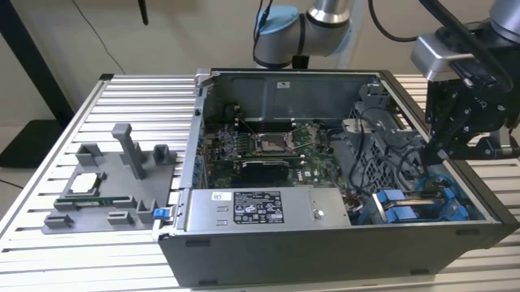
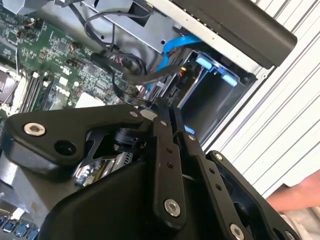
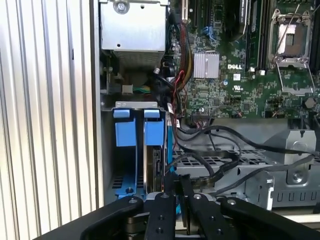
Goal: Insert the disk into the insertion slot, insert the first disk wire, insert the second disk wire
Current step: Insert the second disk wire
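Note:
My gripper hangs over the front right corner of the open computer case, just above the insertion slot. In both wrist views its black fingers stand pressed together, with a sliver of blue showing between them. A blue disk wire runs down toward the fingertips among black wires. The slot holds blue caddy tabs side by side. The disk stands on edge in it, mostly hidden.
A grey labelled power-supply box lies along the case front. The motherboard with its silver processor socket sits behind. A grey fixture with parts stands on the slatted table at the exterior view's left. A person's hand is near the case.

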`<state>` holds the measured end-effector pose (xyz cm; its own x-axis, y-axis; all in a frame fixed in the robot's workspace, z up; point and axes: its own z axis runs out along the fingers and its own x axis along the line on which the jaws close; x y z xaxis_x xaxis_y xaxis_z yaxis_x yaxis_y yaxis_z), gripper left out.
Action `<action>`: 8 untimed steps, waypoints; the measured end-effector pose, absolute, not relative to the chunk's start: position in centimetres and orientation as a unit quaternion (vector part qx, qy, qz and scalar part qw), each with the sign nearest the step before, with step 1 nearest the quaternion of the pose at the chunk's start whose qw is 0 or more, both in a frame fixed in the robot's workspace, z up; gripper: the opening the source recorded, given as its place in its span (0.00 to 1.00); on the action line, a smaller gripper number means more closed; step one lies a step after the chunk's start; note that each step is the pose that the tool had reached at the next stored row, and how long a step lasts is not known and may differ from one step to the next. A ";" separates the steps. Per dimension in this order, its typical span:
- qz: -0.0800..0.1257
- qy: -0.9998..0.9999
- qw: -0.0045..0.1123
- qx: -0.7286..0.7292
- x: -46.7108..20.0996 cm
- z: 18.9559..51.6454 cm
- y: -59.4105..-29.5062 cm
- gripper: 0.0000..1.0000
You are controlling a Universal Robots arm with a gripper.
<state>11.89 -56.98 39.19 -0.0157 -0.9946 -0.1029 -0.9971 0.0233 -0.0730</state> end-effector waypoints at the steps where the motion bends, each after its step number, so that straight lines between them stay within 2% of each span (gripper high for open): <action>1: 0.007 0.712 0.066 -0.699 11.5 39.2 -57.0 0.00; 8: -0.011 0.710 0.084 -0.699 9.3 38.9 -57.2 0.00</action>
<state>9.33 -57.21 38.90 -0.0097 -0.9946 -0.1037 -0.9909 0.0235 -0.1326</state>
